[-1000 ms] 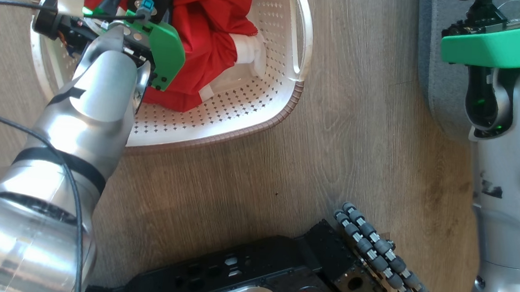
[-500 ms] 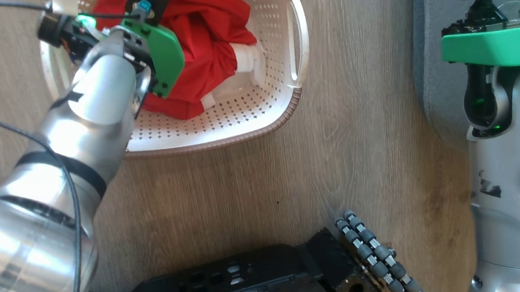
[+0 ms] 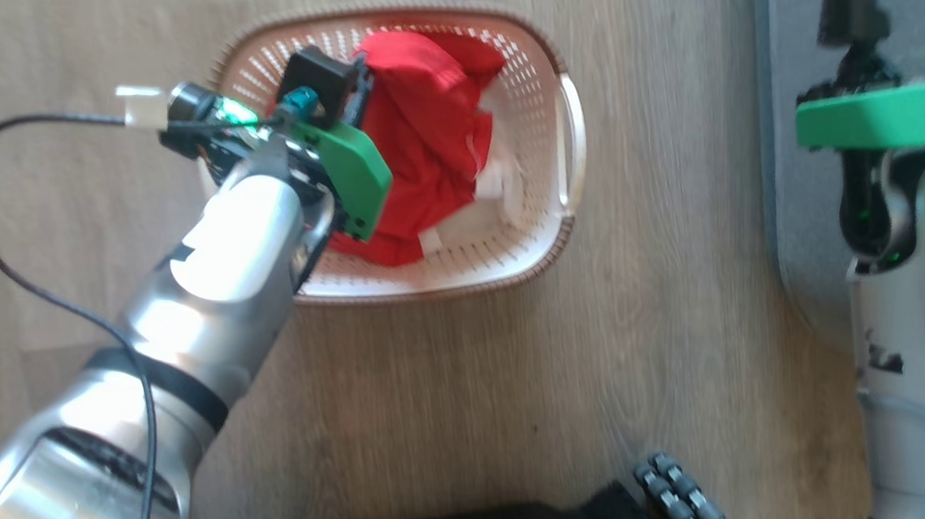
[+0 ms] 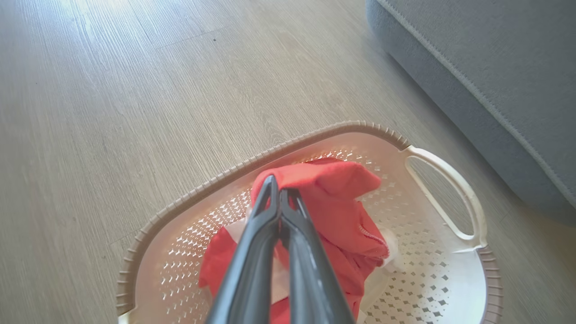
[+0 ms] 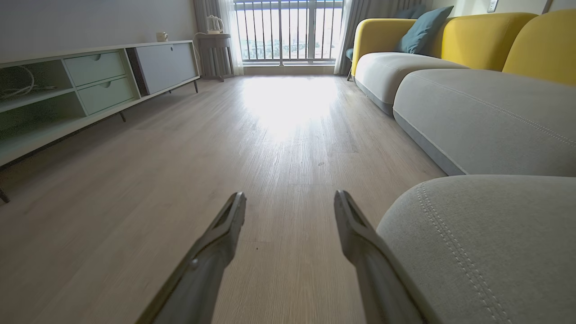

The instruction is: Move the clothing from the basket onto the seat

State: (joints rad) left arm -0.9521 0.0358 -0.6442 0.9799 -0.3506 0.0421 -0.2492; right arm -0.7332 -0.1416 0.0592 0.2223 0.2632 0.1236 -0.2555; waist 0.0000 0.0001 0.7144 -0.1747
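Left gripper (image 4: 280,193), fingers clamped on a raised fold of the clothing (image 4: 342,211), remainder heaped in the basket (image 4: 270,150); the seat (image 4: 495,67) lay to the robot's right across bare floor (image 3: 655,305), beside the right gripper (image 5: 290,200), which stood spread and empty.

Sunlit wood floor (image 5: 279,135) runs from sideboard (image 5: 103,81) to barred window (image 5: 288,31)

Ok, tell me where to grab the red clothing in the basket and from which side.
Grip the raised fold at the top of the clothing, coming from above: the heap peaks there, and the basket walls block the sides. The left gripper is shut on that fold.
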